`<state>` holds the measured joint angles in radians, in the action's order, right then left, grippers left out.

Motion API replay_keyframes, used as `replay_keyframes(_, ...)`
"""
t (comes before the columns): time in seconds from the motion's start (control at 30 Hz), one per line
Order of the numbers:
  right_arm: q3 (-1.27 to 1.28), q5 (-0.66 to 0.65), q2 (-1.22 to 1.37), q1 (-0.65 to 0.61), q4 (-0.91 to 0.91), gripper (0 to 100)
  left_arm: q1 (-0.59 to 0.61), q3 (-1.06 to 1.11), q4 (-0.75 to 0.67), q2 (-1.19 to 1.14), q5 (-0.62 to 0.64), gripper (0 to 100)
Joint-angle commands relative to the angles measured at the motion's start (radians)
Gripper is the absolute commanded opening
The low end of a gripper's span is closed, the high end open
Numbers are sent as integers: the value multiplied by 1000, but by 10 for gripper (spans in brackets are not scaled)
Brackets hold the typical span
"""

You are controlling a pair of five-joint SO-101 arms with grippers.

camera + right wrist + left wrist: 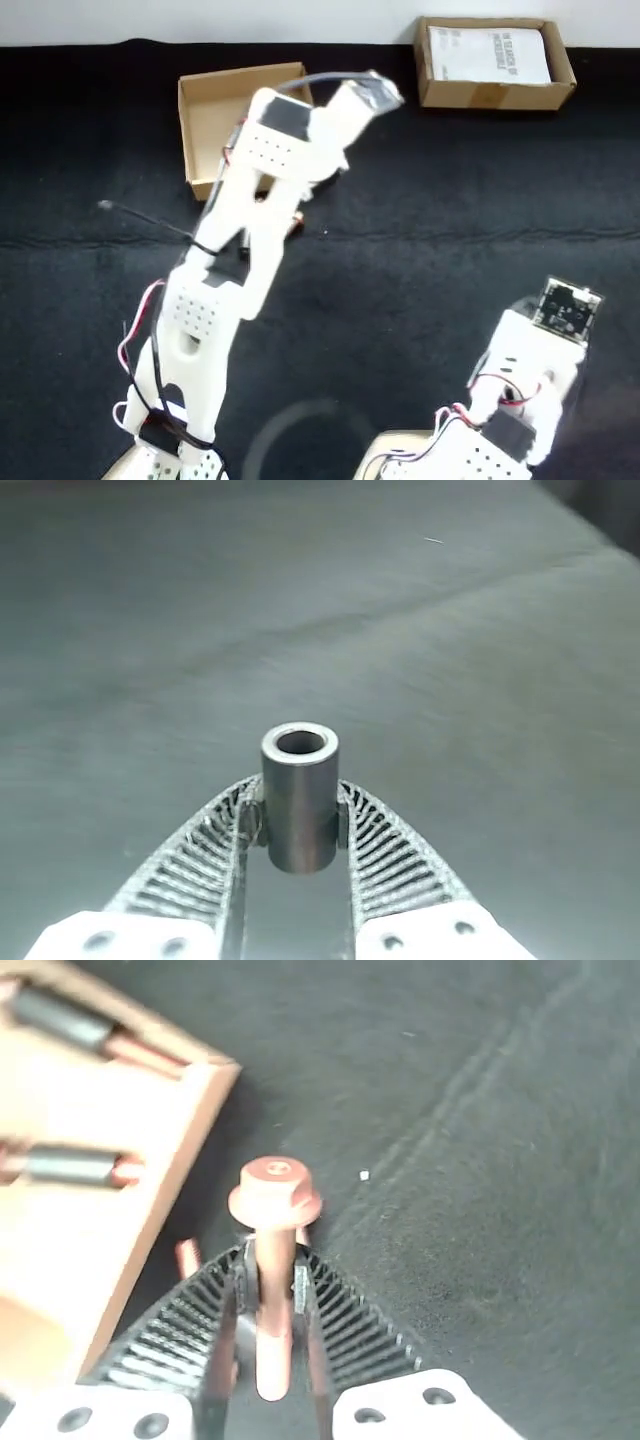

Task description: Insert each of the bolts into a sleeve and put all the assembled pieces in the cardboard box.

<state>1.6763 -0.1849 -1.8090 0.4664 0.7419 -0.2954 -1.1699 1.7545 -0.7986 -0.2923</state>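
— Black cloth covers the bench (450, 200), with a pale strip along its far edge. What's biggest on it?
— The two white arms. The left arm (230, 270) runs from the near left up to the near right corner of the cardboard box (205, 120). The right arm (520, 390) sits folded at the near right, well apart from it.
— And the boxes?
— The cardboard box is open, at the far left. A second box (495, 95) stands at the far right with a printed booklet (490, 52) lying in it.
— Anything in the open one?
— Seen from the left wrist, two assembled pieces (70, 1165) lie inside, dark sleeves with copper-coloured ends sticking out.
— How do the claws stand?
— The left claw (272, 1278) is clamped on a copper-coloured bolt (274, 1250). It grips the shank, and the flanged head stands clear beyond the fingertips. The bolt hangs over the cloth just beside the box wall, outside it.
— The right one?
— The right claw (298, 815) is clamped on a grey metal sleeve (300, 775), with the open bore facing the wrist camera, above bare cloth.
— Are bolt and sleeve touching?
— No, they are well apart, each in its own claw.
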Motion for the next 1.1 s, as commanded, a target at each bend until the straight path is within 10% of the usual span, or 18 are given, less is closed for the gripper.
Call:
replay_keyframes(0.0, 136, 104, -16, -143, 1, 7, 51, -39, 2, 151, 104, 9)
replay_keyframes(0.8, 136, 342, -16, -803, -312, 7, 312, -36, 9, 478, 710, 9)
replay_keyframes(1.07, 136, 339, -15, -969, -344, 7, 294, 397, 11, 845, 706, 9)
